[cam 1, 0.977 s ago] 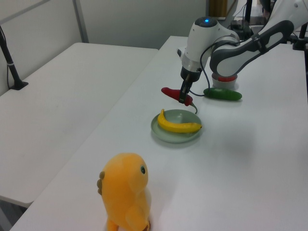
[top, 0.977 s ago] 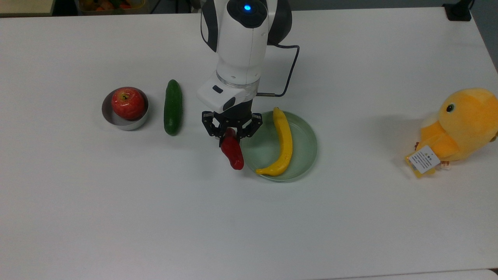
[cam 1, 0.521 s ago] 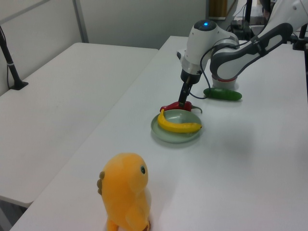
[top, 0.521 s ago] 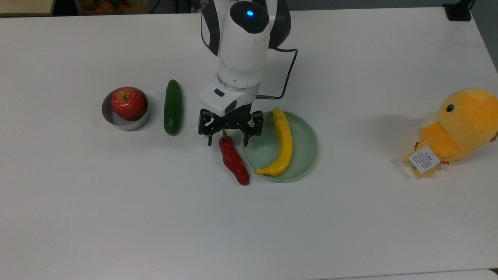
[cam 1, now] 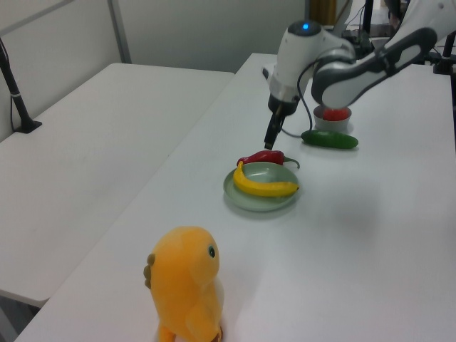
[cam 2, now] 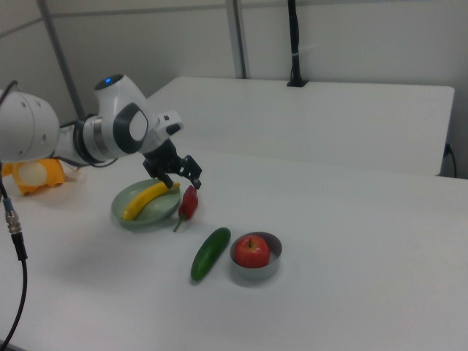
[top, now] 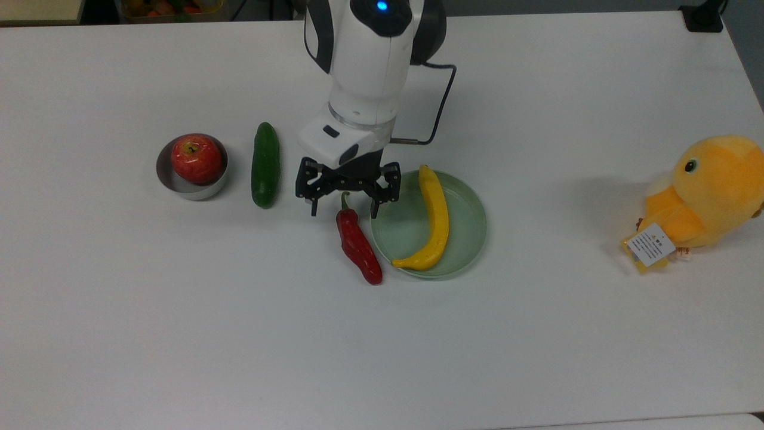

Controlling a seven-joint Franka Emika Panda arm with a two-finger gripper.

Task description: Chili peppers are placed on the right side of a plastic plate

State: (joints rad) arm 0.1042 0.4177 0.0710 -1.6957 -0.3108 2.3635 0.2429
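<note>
The dark-red chili pepper (top: 357, 248) (cam 1: 262, 157) (cam 2: 189, 202) lies flat on the white table, right beside the rim of the pale green plastic plate (top: 468, 224) (cam 1: 265, 202) (cam 2: 162, 213). It is on the top view's left of the plate and the right view's right of it. My gripper (top: 344, 207) (cam 1: 269, 141) (cam 2: 184, 179) is open, hovering just above the chili's green stem end with nothing held. A yellow banana (top: 439, 218) rests in the plate.
A dark green cucumber (top: 265, 164) lies to the top view's left of the gripper. Beyond it a red apple (top: 197, 158) sits in a small silver bowl (top: 194, 191). An orange plush toy (top: 710, 191) stands at the top view's far right.
One second ago my gripper was shut on the chili and holding it above the table. It has since let go; the chili now lies beside the plate, and the open gripper has risen slightly.
</note>
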